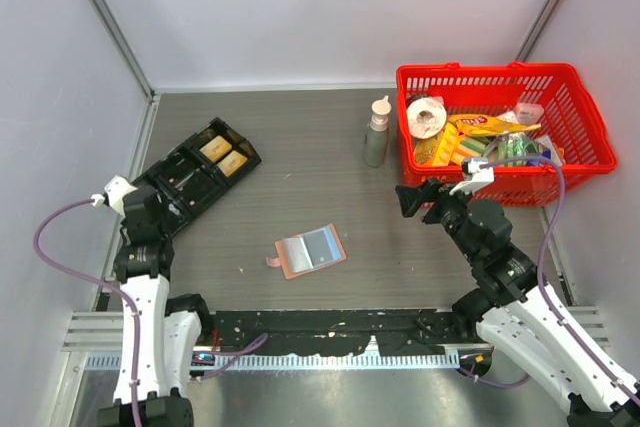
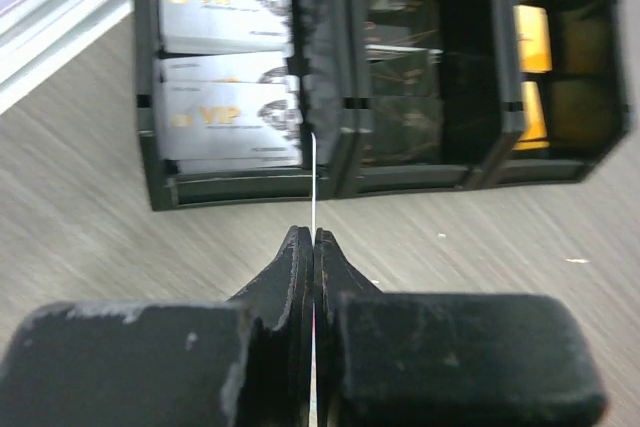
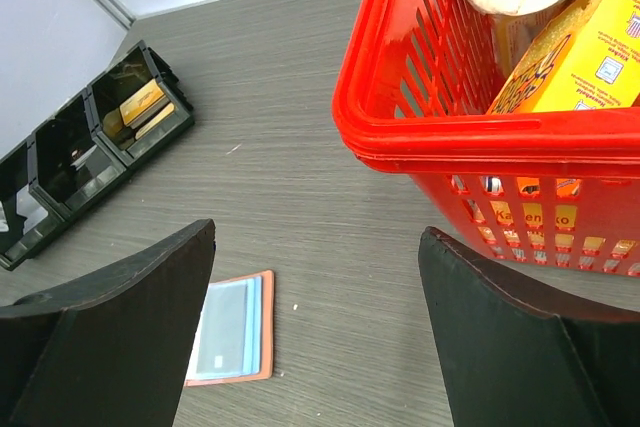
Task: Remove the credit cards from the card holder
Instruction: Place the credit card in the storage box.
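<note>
Roughly at the middle of the table (image 1: 300, 147) the card holder (image 1: 311, 250) lies spread open, inner face up. Its long axis runs from just below 9 o'clock to just above 3 o'clock in the top view, with the little strap tab (image 1: 272, 261) poking out at the 9 o'clock end. All four of its edges sit free on bare tabletop, with open room on every side. The black tray (image 1: 195, 175) is well apart at 10 o'clock, the bottle (image 1: 377, 134) at 1 o'clock and the red basket (image 3: 450, 142) at 2 o'clock. The holder shows a tan-pink border round a pale blue-grey lining, one half paler than the other; whether any card sits in its pockets cannot be told. Over by the tray, the left gripper (image 2: 314, 239) is clenched on a credit card (image 2: 314, 182) – seen edge-on as a thin white line standing upright between the pressed-together jaws, its far end just past the tray's near wall. Silver VIP cards (image 2: 225, 112) lie stacked in the tray's end compartment, and gold pieces (image 1: 225, 157) in the opposite end one. The right gripper (image 3: 318, 237) hangs near the basket's front rim with its jaws spread wide and nothing between them – the holder sits on the table below it, toward 7 o'clock in the wrist view
</note>
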You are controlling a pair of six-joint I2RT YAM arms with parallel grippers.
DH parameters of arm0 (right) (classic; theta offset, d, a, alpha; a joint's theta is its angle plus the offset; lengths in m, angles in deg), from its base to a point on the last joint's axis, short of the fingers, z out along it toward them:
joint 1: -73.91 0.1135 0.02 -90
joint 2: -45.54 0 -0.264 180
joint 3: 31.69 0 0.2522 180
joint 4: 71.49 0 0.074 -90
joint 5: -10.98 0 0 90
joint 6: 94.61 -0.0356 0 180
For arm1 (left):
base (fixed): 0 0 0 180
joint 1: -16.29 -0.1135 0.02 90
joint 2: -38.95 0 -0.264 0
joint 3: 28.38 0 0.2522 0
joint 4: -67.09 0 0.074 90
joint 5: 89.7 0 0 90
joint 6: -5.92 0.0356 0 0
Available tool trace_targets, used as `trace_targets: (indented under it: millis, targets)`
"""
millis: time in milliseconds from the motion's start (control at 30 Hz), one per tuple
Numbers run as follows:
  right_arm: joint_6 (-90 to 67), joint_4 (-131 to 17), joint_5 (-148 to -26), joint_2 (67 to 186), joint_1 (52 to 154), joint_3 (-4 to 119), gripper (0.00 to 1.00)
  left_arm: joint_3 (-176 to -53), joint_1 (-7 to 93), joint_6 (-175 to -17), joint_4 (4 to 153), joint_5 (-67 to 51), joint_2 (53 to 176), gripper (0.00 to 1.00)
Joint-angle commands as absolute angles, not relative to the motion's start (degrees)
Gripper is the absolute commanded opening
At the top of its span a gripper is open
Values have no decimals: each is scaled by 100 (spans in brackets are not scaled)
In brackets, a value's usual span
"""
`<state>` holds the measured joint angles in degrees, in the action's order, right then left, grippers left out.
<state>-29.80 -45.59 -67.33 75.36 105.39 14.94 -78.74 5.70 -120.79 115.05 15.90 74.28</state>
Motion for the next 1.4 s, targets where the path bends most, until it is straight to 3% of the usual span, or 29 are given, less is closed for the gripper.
trace_targets:
  millis: [0, 200, 567, 600, 767, 1033, 1100, 1233, 1367]
  targets:
    - [-2772, -4692, -6715, 7323, 10529, 1574, 86, -7967, 224, -11572, 11470, 1973, 7857, 0]
    - [-2631, -4657, -6689, 7059, 10599, 1460, 89, -7941, -647, -11528, 10820, 1060, 8508, 0]
    - [-2579, -4639, -7057, 6971, 10634, 1477, 88, -7633, -1314, -11773, 9053, -258, 9572, 0]
    - [-2579, -4682, -7188, 6962, 10634, 1468, 88, -7616, -1481, -11826, 9008, -364, 9668, 2]
    - [-2491, -4884, -7672, 7058, 10634, 1398, 85, -7782, -1799, -11696, 9332, -514, 9924, 43]
    - [-2508, -5034, -8595, 7620, 10643, 1407, 82, -8265, -1790, -11449, 10299, -181, 9468, 80]
    - [-2570, -5061, -8779, 7822, 10625, 1424, 82, -8380, -1764, -11440, 10519, -206, 9240, 84]
    - [-2728, -5201, -9131, 8393, 10634, 1451, 82, -8538, -1317, -11440, 10888, -434, 8721, 80]
    - [-2833, -5271, -9369, 9000, 10643, 1512, 82, -8582, -168, -11598, 11301, -523, 8211, 80]
